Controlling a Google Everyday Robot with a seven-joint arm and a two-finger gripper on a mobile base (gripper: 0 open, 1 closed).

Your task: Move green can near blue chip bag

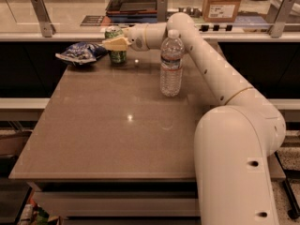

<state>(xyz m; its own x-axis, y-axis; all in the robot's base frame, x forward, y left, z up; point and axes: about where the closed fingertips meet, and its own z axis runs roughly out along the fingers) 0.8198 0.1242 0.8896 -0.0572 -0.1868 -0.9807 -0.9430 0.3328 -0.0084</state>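
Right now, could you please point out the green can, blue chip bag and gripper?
green can [118, 56], camera view, lower body.
blue chip bag [80, 53], camera view, middle.
gripper [109, 43], camera view, tip, at the can.

You have a grey-brown table [126, 144] filling the middle of the frame. At its far edge, upper left, the blue chip bag [79, 53] lies flat. The green can [118, 56] stands just to its right, with the gripper [115, 42] at the can. The water bottle [171, 64] stands upright, upper centre.
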